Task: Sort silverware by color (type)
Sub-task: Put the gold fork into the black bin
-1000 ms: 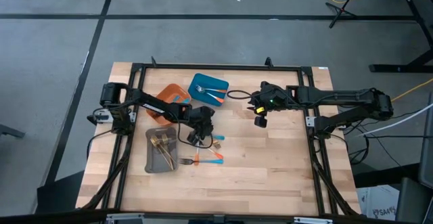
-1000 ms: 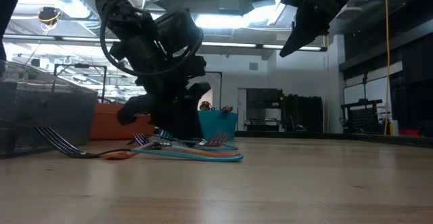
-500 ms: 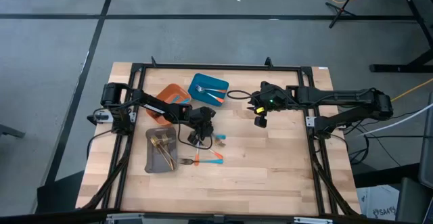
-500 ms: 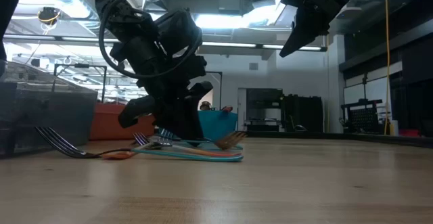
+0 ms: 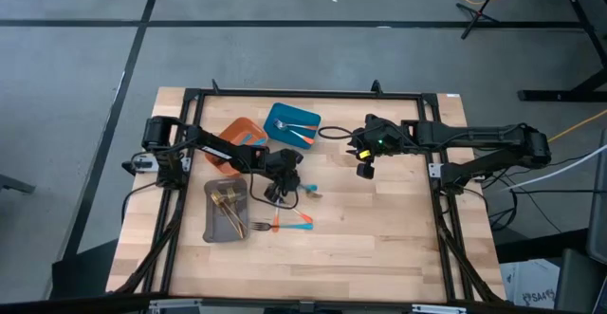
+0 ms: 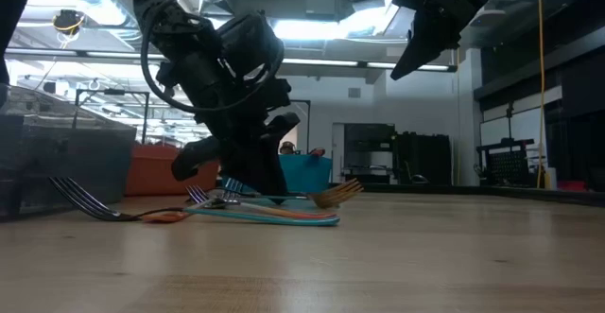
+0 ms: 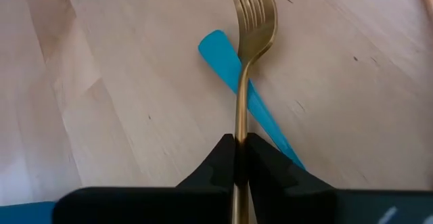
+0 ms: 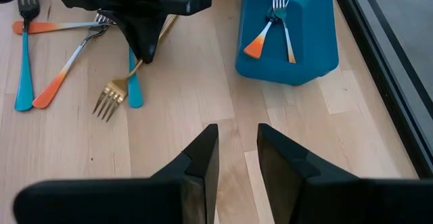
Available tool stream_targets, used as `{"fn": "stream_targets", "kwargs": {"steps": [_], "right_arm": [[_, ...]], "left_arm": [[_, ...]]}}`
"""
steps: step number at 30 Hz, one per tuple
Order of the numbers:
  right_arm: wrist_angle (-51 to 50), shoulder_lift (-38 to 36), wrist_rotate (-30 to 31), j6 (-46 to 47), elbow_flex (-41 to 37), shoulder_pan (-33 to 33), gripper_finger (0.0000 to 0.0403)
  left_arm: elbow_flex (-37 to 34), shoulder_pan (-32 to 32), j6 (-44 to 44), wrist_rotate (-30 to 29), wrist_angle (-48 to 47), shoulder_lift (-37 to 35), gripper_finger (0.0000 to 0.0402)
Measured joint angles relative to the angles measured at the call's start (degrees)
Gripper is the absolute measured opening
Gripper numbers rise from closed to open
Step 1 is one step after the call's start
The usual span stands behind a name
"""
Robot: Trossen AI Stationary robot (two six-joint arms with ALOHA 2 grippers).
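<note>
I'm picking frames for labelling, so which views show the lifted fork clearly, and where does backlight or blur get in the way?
Left wrist view: the gold fork is sharp, evenly lit, clamped in the left gripper. Right wrist view: also clear, faint shadows only. Low view: bright ceiling lights behind leave the arm a silhouette and the near table soft. High view: the fork shows too small to judge.

Three trays sit on the table: one orange (image 5: 239,131), one blue (image 5: 289,124), one grey (image 5: 226,209). The blue tray holds two pieces of silverware (image 8: 279,19). The grey tray holds gold pieces (image 5: 228,203), too bunched to count. One gold fork (image 7: 247,28) is pinched in the left gripper (image 7: 240,158). About five orange- or blue-handled pieces (image 8: 42,82) lie loose on the wood. Two arms are present.
</note>
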Motion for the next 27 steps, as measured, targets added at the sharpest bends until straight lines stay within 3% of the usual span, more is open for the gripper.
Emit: {"fn": "stream_targets", "kwargs": {"steps": [10, 18, 21, 27], "right_arm": [[-0.1, 0.0, 0.0, 0.0, 0.0, 0.0, 0.0092], [-0.1, 0.0, 0.0, 0.0, 0.0, 0.0, 0.0092], [-0.1, 0.0, 0.0, 0.0, 0.0, 0.0, 0.0092], [-0.1, 0.0, 0.0, 0.0, 0.0, 0.0, 0.0092]], "left_arm": [[-0.1, -1.7, -13.5, -0.7, 0.0, -7.8, 0.0016], [-0.1, -8.9, -33.5, -15.6, -0.3, -21.6, 0.0016], [0.0, -12.4, -44.6, -23.2, -0.3, -26.8, 0.0016], [0.0, -20.0, -78.1, -34.2, -2.5, -34.8, 0.0016]]}}
